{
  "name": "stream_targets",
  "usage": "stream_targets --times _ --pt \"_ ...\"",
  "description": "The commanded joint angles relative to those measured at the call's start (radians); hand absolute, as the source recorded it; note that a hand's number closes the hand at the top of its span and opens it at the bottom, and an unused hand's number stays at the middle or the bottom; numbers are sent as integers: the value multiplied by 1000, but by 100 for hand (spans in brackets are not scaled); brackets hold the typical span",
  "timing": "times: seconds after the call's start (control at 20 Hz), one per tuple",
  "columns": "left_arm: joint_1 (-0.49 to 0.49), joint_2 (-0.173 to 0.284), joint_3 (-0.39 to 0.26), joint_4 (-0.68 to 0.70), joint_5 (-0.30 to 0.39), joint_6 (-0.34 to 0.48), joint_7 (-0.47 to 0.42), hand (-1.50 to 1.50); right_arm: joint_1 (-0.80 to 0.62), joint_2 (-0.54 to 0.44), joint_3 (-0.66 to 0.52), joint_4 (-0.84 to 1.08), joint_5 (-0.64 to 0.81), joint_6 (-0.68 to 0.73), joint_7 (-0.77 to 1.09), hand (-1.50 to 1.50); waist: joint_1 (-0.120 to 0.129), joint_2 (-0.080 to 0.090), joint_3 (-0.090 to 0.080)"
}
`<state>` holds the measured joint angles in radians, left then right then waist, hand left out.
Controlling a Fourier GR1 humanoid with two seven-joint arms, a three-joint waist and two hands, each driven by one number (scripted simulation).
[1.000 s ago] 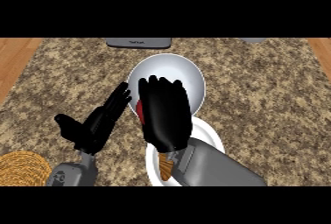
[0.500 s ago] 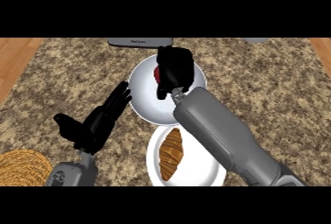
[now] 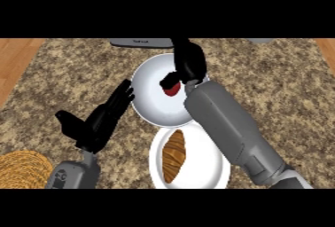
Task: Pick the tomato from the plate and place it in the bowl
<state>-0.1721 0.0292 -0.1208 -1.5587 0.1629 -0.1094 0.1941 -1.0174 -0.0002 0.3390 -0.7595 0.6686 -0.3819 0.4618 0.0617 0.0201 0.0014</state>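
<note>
A white bowl [image 3: 152, 99] sits at the middle of the counter. My right hand [image 3: 188, 64] hangs over its far right part, fingers curled. The red tomato [image 3: 172, 90] shows just below the thumb, which lies against it, over the bowl's inside; the thumb hides only its upper part. In front of the bowl a white plate [image 3: 208, 166] holds a brown croissant [image 3: 174, 155]. My left hand [image 3: 98, 122] rests open to the left of the bowl, fingers up.
A woven round mat [image 3: 23, 170] lies at the lower left. A grey appliance [image 3: 141, 42] stands at the counter's far edge, just behind the bowl. Wooden floor shows beyond the counter at both sides.
My right hand has carried the tomato from over the plate up and back over the bowl. More of the tomato shows now. The left hand has stayed where it was.
</note>
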Motion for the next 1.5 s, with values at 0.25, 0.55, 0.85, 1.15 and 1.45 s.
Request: stream_targets --times 0.25,0.55,0.85,1.15,1.45 --pt "21 24 34 1 24 -18 -4 0 143 0 -62 -319 -362 -260 -332 -150 -27 -16 1" --pt "71 30 53 -37 26 5 6 0 506 -4 74 -717 -417 -224 -432 -150 -88 -30 0" --pt "116 5 30 -25 -10 21 -49 0 836 -120 260 -1159 -383 -200 -447 -150 -116 -38 -1" --pt "95 16 63 -63 13 42 2 0 1258 -331 462 -1447 -322 -242 -625 150 -135 -41 1" --pt "142 37 81 -59 36 9 -20 0 1600 -513 639 -1433 -292 -355 -902 150 -148 -45 4"
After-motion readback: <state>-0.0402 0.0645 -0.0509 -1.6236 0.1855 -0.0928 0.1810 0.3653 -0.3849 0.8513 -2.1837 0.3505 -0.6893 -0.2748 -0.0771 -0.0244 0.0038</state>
